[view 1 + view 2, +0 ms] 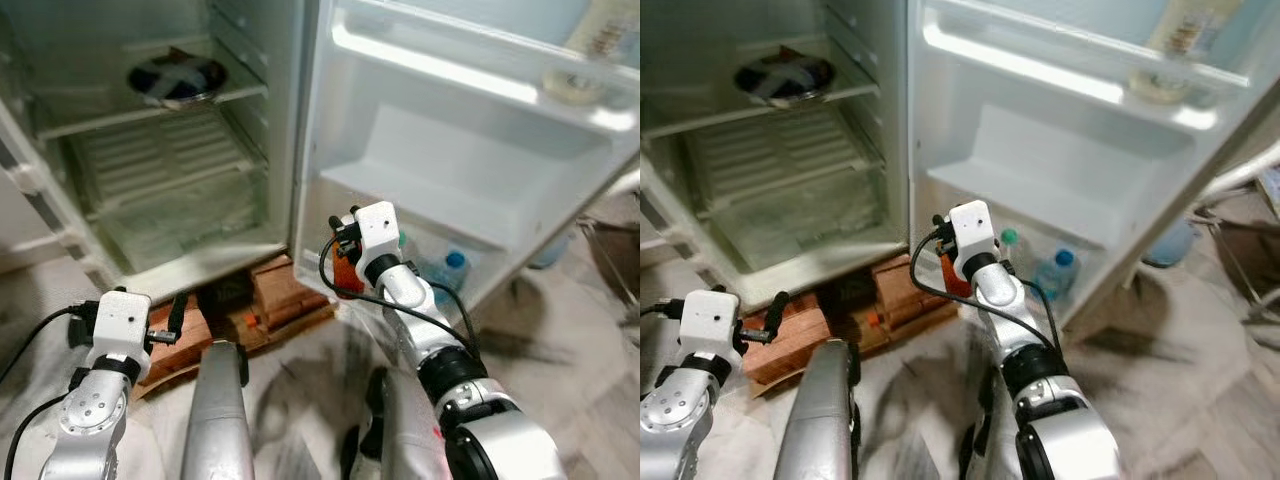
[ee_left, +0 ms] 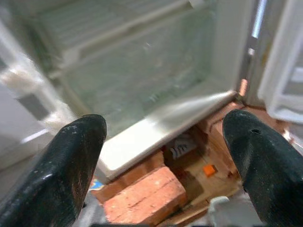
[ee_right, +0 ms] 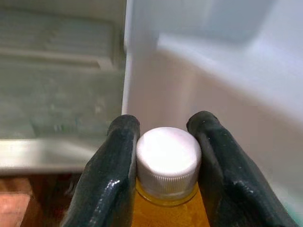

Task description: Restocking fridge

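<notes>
The right gripper [image 3: 166,161] pinches an orange bottle [image 3: 166,208] just under its white cap [image 3: 168,158], one black finger on each side. It holds the bottle upright, low down by the bottom corner of the open fridge door [image 1: 480,150], close to the edge where the door meets the fridge [image 1: 150,140].

Just past the bottle, two other bottles stand in the bottom door shelf [image 1: 500,262]: one with a blue cap [image 1: 455,262] and one with a green cap [image 1: 1009,238]. They are near the gripper and partly hidden behind the arm. A pale bottle [image 1: 590,60] sits in the top shelf of the door, near the door's top corner.

The left gripper [image 2: 165,156] is spread wide with nothing between its fingers. It hangs low in front of the bottom edge of the fridge.

Inside the fridge, a dark bowl [image 1: 175,80] rests on the upper shelf [image 1: 240,95], at its front edge. Below it is a clear drawer [image 1: 170,200].

The fridge stands on red bricks [image 1: 285,295]. The floor [image 1: 560,350] around it looks grey and smudged.
</notes>
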Controlling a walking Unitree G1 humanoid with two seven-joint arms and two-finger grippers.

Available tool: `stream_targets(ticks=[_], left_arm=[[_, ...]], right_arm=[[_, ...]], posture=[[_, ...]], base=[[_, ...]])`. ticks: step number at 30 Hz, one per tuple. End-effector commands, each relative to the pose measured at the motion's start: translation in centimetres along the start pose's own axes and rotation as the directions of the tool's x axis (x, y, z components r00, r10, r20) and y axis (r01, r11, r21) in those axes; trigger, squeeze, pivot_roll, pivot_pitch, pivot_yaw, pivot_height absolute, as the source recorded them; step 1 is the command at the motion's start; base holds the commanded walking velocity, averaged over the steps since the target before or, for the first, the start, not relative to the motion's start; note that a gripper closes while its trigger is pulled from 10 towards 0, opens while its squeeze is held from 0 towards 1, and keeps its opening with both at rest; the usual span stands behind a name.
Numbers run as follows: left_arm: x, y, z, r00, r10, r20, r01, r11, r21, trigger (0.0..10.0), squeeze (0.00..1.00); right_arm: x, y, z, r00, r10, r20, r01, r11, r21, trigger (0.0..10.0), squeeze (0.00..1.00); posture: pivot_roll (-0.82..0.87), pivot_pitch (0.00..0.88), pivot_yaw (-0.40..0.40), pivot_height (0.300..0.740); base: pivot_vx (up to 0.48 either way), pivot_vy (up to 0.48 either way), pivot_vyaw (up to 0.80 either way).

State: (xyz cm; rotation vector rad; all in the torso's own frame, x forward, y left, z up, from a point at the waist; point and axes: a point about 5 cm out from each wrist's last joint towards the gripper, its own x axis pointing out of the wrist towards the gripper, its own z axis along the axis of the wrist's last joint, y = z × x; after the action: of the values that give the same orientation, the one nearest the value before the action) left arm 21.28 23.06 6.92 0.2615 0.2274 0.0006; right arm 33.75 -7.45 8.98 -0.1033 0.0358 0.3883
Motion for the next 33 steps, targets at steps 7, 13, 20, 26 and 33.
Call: stream_targets(ticks=[7, 13, 20, 26, 33], left_arm=[[-0.5, 0.4, 0.7, 0.999, 0.017, 0.038, -0.018, 1.0, 0.026, 10.0, 0.0], [-0.8, 0.4, 1.1, 0.998, 0.046, 0.049, -0.049, 0.997, 0.067, 10.0, 0.0], [-1.6, 0.1, 1.2, 0.996, 0.07, 0.052, -0.073, 0.995, 0.067, 10.0, 0.0], [-3.0, -0.2, 1.1, 0.995, 0.082, 0.053, -0.086, 0.994, 0.066, 10.0, 0.0], [-4.8, 0.3, 1.0, 0.994, 0.106, 0.03, -0.108, 0.992, 0.068, 10.0, 0.0]], right_arm=[[1.4, 0.9, 2.2, 0.992, 0.068, 0.103, -0.062, 0.996, -0.062, 10.0, 0.0], [2.6, 0.8, 4.7, 0.977, 0.102, 0.186, -0.087, 0.993, -0.085, 10.0, 0.0], [3.6, 0.0, 7.2, 0.964, 0.011, 0.266, 0.021, 0.993, -0.119, 10.0, 0.0], [4.2, 0.7, 9.5, 0.932, -0.016, 0.361, 0.08, 0.983, -0.164, 10.0, 0.0], [4.3, 0.9, 10.6, 0.907, 0.01, 0.421, 0.132, 0.942, -0.308, 10.0, 0.0]], posture=[[0.25, 0.183, -0.105, 0.547], [0.27, 0.196, -0.114, 0.547], [0.29, 0.227, -0.131, 0.547], [0.31, 0.274, -0.14, 0.547], [0.33, 0.337, -0.15, 0.547]], base=[[0.0, 0.0, 0.0], [0.0, 0.0, 0.0], [0.0, 0.0, 0.0], [0.0, 0.0, 0.0], [0.0, 0.0, 0.0]])
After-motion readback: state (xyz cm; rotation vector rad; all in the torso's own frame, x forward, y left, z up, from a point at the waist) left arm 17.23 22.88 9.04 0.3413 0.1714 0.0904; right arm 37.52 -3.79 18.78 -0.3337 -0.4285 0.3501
